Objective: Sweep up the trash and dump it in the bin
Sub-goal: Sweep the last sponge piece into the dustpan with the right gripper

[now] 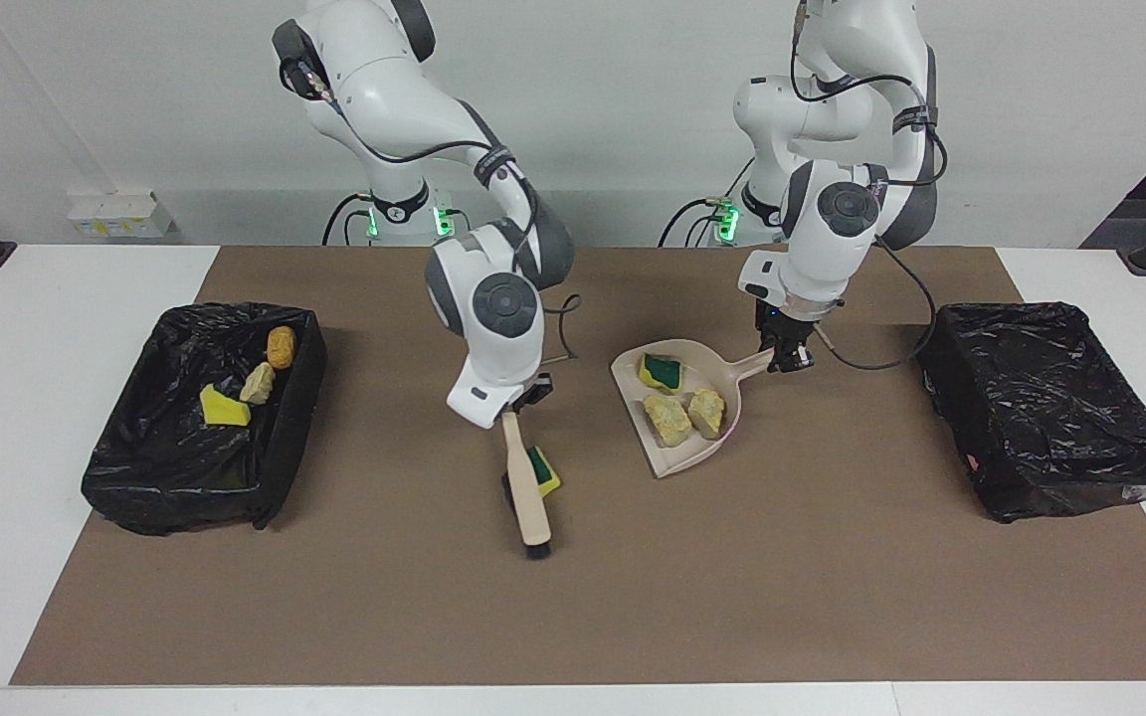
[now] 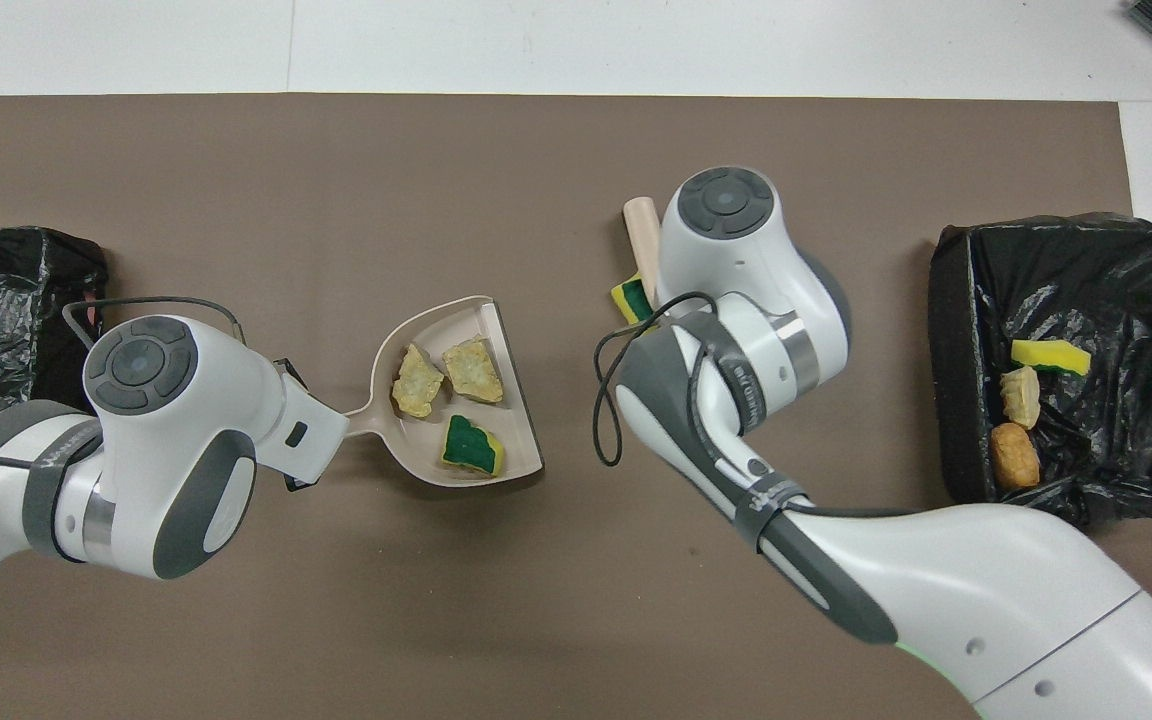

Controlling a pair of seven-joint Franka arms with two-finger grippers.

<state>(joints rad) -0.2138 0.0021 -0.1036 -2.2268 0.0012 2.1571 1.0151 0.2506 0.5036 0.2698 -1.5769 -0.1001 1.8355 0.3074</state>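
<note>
My right gripper [image 1: 520, 405] is shut on the handle of the beige brush [image 1: 527, 489], whose bristle end rests on the brown mat [image 1: 573, 597]. A green-and-yellow sponge scrap [image 1: 542, 470] lies against the brush on the side toward the dustpan. My left gripper [image 1: 782, 356] is shut on the handle of the beige dustpan [image 1: 717, 447], which holds a sponge piece [image 1: 661, 372] and two beige chunks [image 1: 668, 420]. The black-lined bin [image 1: 135, 477] at the right arm's end contains three scraps [image 1: 257, 383]. In the overhead view both wrists hide their fingers.
A second black-lined bin [image 1: 1050, 408] sits at the left arm's end of the table. A gap of mat separates the loose sponge [image 2: 629, 298] from the open mouth of the dustpan [image 2: 526, 400]. White table [image 1: 36, 298] borders the mat.
</note>
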